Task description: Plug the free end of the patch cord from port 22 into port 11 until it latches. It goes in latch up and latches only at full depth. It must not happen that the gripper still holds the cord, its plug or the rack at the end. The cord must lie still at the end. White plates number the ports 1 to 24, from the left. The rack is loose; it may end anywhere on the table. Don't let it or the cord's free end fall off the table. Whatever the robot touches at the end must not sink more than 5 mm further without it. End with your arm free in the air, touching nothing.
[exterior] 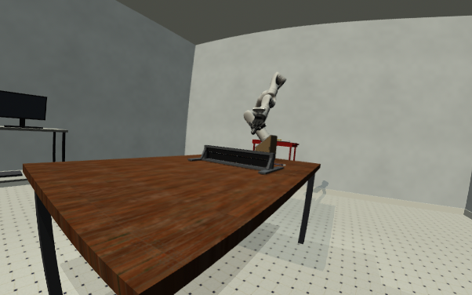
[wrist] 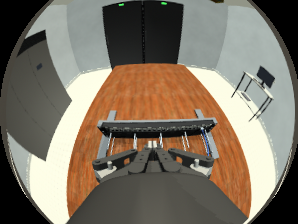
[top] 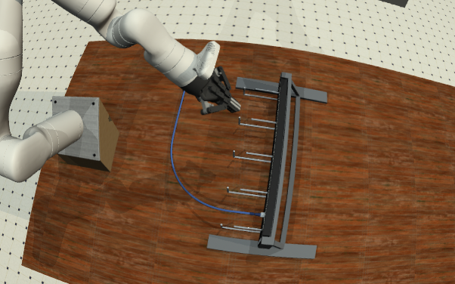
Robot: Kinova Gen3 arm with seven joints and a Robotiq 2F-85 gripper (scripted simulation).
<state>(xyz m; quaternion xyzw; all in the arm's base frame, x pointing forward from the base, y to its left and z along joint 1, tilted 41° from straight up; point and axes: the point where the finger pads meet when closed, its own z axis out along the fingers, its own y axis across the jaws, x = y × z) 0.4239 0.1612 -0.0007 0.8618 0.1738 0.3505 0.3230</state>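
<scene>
The blue patch cord (top: 171, 151) (wrist: 206, 140) has one end plugged into the rack (top: 275, 158) (exterior: 238, 157) (wrist: 157, 126) near its lower end in the top view. The cord curves away from the rack and passes out of sight under the arm's wrist; its free end is hidden. My gripper (top: 236, 107) (exterior: 253, 132) (wrist: 152, 145) is shut and empty. It hangs above the table on the port side of the rack, near the upper part of the rack in the top view. The port numbers are too small to read, and port 11 cannot be told apart.
Several pairs of metal cable fingers (top: 252, 158) stick out from the rack's front. The rack's flat feet (top: 228, 242) (top: 317, 95) rest on the wooden table (top: 391, 170) (exterior: 150, 196). The arm's base block (top: 77, 132) stands at the left in the top view.
</scene>
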